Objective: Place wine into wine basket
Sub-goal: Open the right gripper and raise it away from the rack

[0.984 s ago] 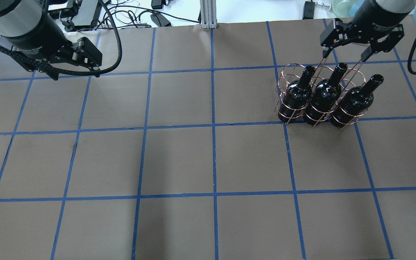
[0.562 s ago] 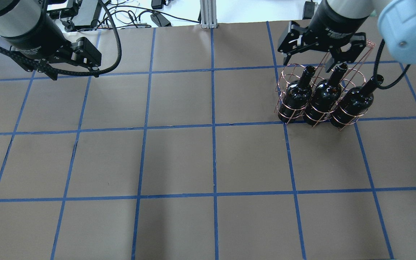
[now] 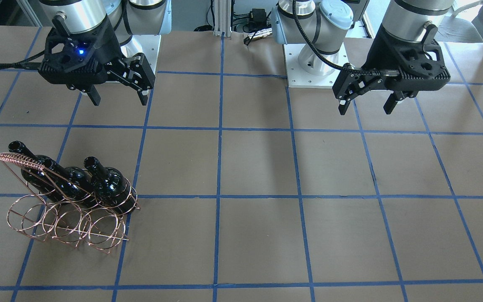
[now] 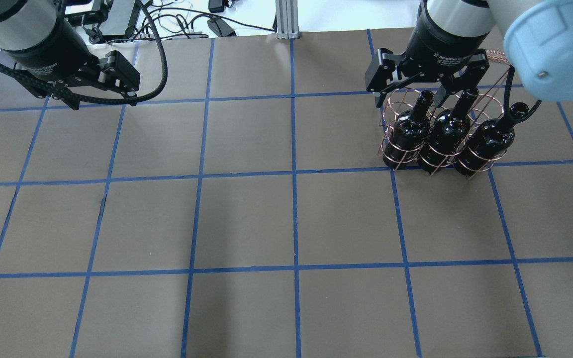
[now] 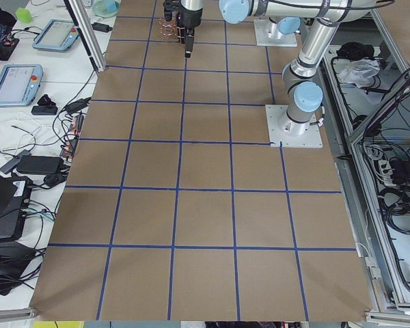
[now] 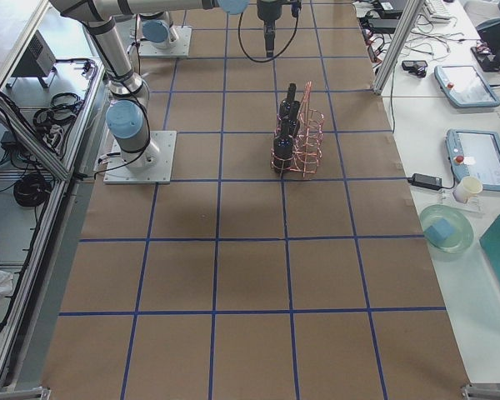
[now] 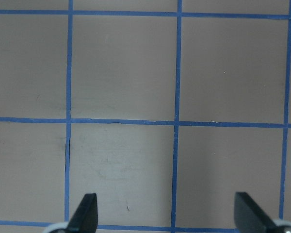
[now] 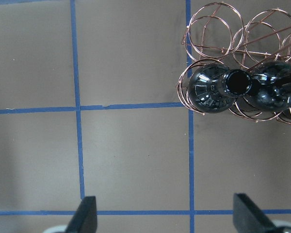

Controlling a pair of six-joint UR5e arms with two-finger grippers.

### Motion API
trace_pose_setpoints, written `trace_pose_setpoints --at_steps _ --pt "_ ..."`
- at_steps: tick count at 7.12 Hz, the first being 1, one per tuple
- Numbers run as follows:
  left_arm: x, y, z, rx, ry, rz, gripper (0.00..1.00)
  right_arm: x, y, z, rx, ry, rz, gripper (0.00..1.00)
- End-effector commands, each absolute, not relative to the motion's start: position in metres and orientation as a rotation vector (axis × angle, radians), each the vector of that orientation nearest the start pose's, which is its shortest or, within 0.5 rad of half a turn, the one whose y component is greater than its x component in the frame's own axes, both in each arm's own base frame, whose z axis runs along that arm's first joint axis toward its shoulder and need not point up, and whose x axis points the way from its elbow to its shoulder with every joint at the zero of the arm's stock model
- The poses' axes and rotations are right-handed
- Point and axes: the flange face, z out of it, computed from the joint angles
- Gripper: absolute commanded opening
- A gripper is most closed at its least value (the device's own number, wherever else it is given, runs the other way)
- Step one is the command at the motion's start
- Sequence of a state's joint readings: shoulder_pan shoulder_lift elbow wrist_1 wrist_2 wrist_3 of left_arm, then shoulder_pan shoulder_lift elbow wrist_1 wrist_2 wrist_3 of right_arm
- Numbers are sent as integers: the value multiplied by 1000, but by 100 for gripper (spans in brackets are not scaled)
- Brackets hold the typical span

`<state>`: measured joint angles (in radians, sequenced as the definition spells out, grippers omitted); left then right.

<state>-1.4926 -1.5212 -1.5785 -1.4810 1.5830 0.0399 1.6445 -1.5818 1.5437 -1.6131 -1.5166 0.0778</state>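
The copper wire wine basket [image 3: 63,226] stands at the table's right half and also shows in the overhead view [image 4: 392,105]. Three glossy black wine bottles [image 4: 408,133] [image 4: 445,134] [image 4: 486,141] stand upright in its row nearer me. The other row of rings is empty. My right gripper [image 3: 119,98] is open and empty, raised above the table on my side of the basket. In the right wrist view its gripper [image 8: 167,216] is clear of the end bottle [image 8: 211,87]. My left gripper [image 3: 365,110] is open and empty, far off over bare table, as its wrist view [image 7: 167,218] shows.
The basket's tall coil-wrapped handle [image 3: 15,159] rises above the bottle necks. Brown table covering with a blue tape grid [image 4: 294,174]. Cables and power bricks [image 4: 187,22] lie past the far edge. Tablets and a bowl sit on side benches [image 6: 462,162].
My right gripper has moved from beside the basket handle toward the table's middle, staying open. The bottles, the basket and my left arm have not moved.
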Motion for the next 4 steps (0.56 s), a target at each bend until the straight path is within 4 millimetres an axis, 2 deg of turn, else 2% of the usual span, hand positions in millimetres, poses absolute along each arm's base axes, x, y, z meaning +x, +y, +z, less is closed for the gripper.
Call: trace_pose_setpoints --at_steps 1,2,3,4 --pt "-94 -492 517 -61 3116 -200 100 160 -488 514 -69 3094 -141 100" --pt "-94 -492 517 -61 3115 -200 100 143 -491 516 -55 3100 -143 100" --pt "-94 -492 517 -61 3115 -200 100 134 -491 517 -26 3118 -144 99" --pt "-94 -491 518 -61 3115 -202 100 137 -487 520 -21 3117 -144 99"
